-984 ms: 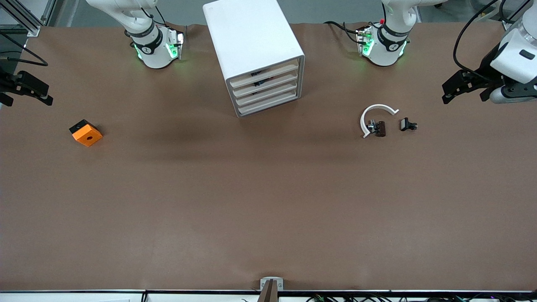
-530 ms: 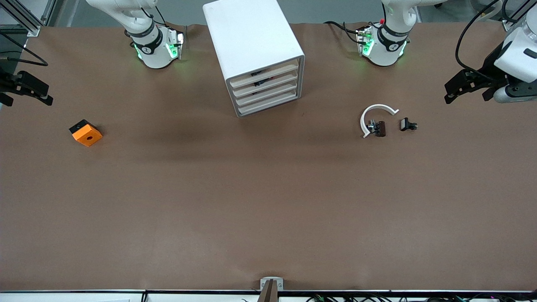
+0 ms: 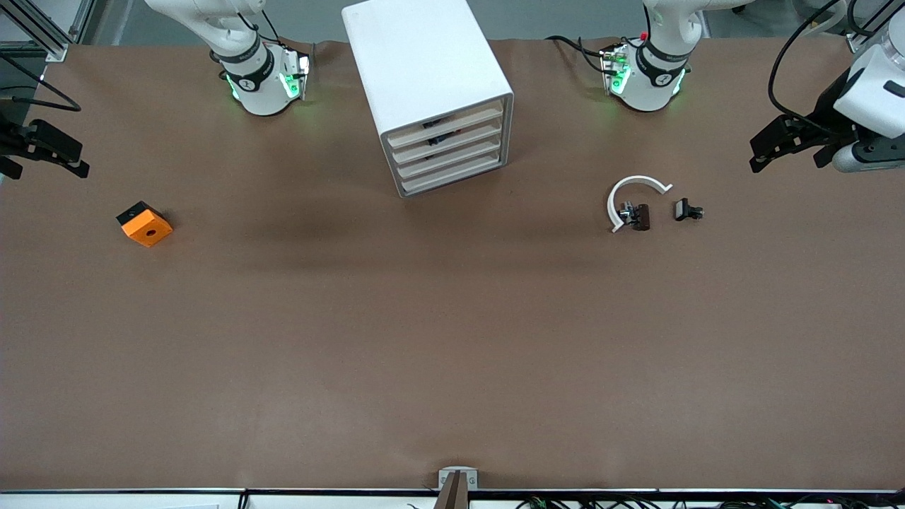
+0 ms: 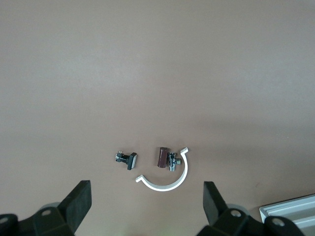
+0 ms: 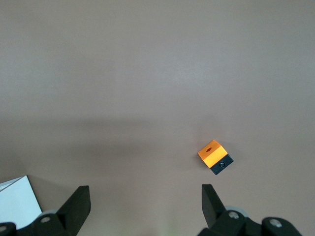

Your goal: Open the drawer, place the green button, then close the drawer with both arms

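The button cannot be picked out in any view. The left tool [image 4: 146, 189] hangs wide open and empty over the left arm's end of the surface [image 3: 452, 339] — a white clip [image 4: 165, 183] and two small dark parts lie nearby. The right tool [image 5: 143, 192], equally open and empty, hangs near the orange block [image 5: 212, 152]. Between the bases stands the drawer cabinet [image 3: 424, 63], drawers shut — dark bits show in the upper slots.

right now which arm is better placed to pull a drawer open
Left, probably: the drawer unit's front angles toward the left arm's end, where the left gripper hangs open. Right gripper, also open, is off its side.
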Action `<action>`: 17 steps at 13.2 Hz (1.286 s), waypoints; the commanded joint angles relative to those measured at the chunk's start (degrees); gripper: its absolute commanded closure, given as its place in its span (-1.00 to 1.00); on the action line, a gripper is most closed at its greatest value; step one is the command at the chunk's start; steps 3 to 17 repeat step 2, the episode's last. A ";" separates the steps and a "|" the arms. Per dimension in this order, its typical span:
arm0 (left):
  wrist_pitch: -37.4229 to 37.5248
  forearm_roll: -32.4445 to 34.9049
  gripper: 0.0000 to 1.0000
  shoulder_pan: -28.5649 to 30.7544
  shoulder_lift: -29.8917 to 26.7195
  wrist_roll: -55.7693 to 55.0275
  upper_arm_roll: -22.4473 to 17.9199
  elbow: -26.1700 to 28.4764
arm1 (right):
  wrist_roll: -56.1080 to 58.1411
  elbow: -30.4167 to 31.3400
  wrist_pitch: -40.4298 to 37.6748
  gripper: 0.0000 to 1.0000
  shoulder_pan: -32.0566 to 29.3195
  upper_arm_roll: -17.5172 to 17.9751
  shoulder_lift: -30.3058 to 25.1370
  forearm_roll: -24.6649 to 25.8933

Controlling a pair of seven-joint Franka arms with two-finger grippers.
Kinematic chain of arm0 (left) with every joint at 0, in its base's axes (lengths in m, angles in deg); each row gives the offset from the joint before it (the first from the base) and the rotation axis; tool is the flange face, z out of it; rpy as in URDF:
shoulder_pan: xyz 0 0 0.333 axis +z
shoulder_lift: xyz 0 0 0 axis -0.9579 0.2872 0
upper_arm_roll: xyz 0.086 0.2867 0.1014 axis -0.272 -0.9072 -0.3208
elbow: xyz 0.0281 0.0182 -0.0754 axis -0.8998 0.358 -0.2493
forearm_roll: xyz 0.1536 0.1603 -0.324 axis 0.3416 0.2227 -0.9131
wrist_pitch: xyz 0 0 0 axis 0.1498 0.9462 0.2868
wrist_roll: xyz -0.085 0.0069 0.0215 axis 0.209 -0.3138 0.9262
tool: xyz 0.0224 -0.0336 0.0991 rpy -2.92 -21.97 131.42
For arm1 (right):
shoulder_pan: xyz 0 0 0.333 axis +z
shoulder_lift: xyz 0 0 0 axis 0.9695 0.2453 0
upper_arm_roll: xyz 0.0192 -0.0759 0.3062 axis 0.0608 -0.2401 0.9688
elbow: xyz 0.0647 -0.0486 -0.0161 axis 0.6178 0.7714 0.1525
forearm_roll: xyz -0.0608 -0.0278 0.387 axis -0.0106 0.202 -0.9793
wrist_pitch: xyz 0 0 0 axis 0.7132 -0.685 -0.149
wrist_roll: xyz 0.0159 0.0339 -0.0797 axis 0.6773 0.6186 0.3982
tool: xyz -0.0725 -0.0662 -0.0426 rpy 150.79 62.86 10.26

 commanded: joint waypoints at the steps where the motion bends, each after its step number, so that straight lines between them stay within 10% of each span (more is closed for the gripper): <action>1: 1.35 1.15 -1.00 1.17 -0.29 2.11 0.49 -0.95 | 0.43 -1.14 -0.24 -1.00 -0.04 0.13 0.47 0.17; 17: 1.44 1.15 -1.00 1.17 -0.29 2.20 0.49 -0.95 | 0.43 -1.14 -0.24 -1.00 -0.04 0.13 0.47 0.17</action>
